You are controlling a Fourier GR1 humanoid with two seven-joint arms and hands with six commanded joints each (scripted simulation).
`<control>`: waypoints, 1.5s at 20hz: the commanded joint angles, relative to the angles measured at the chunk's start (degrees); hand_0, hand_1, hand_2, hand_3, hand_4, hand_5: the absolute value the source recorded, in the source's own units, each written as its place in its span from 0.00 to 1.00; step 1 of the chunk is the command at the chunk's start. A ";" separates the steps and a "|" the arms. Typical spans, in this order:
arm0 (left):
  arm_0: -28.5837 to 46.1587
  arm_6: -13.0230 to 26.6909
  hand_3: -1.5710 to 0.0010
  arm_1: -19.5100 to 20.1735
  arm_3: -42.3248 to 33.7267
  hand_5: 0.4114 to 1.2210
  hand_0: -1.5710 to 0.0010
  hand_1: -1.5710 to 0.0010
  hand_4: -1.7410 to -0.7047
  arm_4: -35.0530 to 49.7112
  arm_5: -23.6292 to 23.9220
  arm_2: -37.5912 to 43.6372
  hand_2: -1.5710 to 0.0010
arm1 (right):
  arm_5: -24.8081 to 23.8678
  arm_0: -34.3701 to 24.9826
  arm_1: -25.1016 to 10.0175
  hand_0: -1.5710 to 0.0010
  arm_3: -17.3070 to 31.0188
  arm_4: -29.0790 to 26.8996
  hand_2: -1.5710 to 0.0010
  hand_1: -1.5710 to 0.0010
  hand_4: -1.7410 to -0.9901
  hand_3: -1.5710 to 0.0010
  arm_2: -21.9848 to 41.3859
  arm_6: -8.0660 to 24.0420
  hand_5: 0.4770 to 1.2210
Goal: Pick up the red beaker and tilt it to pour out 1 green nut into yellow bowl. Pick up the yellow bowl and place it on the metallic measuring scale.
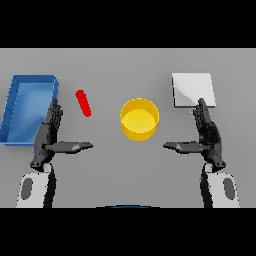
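both hands are seen nearest, by the table's (110, 170) near edge. the left hand (47, 137) is held at the near-left w/ fingers straight & relaxed, thumb stuck out toward the middle; nothing is grasped. the right hand (207, 135) is held at the near-right the same way, released, thumb pointed inward, nothing gripped.

further in, approx. at the table's centre, the yellow bowl (139, 119) is set upright btwn the two hands, touched by neither. what's inside it can't be told.

left of the bowl & a bit farther back, the red beaker (83, 103) is seen as a slim slanted shape, just beyond the left thumb, apart from it.

toward the far-left edge a blue tray (15, 107) is placed, its near part behind the left hand's fingers. toward the far-right, the metallic measuring scale (192, 89) is seen as a pale flat square; the right hand's fingertips reach its near edge, contact can't be told.
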 commanded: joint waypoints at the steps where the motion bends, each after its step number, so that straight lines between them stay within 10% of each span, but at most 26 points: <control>1: -0.19 0.12 1.00 0.01 0.12 0.30 1.00 1.00 0.52 0.03 0.09 0.06 1.00 | -0.01 0.00 -0.06 1.00 0.00 -0.06 1.00 1.00 0.66 1.00 -0.06 0.01 0.27; 6: -2.44 1.03 1.00 0.20 1.49 0.30 1.00 1.00 0.52 0.21 0.35 0.66 1.00 | 0.47 0.30 -0.53 1.00 -0.34 -0.60 1.00 1.00 0.66 1.00 -0.40 -0.13 0.27; 8: 1.07 -0.09 1.00 2.58 -2.80 0.29 1.00 1.00 0.52 -4.81 -0.20 -3.15 1.00 | -1.44 4.08 -4.16 1.00 -3.84 9.13 1.00 1.00 0.67 1.00 3.63 -6.60 0.27; 16: 1.07 4.52 1.00 4.16 -4.88 0.33 1.00 1.00 0.47 -7.70 -1.11 -5.61 1.00 | -0.89 5.96 -5.66 1.00 -8.24 12.03 1.00 1.00 0.65 1.00 5.76 -5.73 0.28; 30: -17.36 0.24 1.00 2.97 21.43 0.38 1.00 1.00 0.39 -7.42 -0.24 0.19 1.00 | 0.25 6.95 -5.35 1.00 -9.03 9.22 1.00 1.00 0.53 1.00 4.84 -5.93 0.28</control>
